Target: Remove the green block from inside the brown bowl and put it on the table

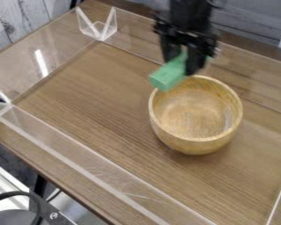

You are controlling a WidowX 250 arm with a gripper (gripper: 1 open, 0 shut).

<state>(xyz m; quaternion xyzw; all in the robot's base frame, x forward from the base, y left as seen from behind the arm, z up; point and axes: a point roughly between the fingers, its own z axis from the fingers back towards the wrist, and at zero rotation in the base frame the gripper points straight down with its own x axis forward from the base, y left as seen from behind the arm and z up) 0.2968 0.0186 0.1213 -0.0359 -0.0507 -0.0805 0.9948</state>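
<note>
My black gripper (182, 58) hangs pointing down, just past the upper left rim of the brown bowl (197, 115). It is shut on the green block (170, 72), which tilts below the fingers in the air, over the table (84, 97) at the bowl's edge. The light wooden bowl stands right of centre with nothing inside it.
Low clear acrylic walls (61, 145) edge the tabletop on all sides. A clear angled bracket (96, 23) sits at the far left corner. Bare wood-grain surface stretches left of and in front of the bowl.
</note>
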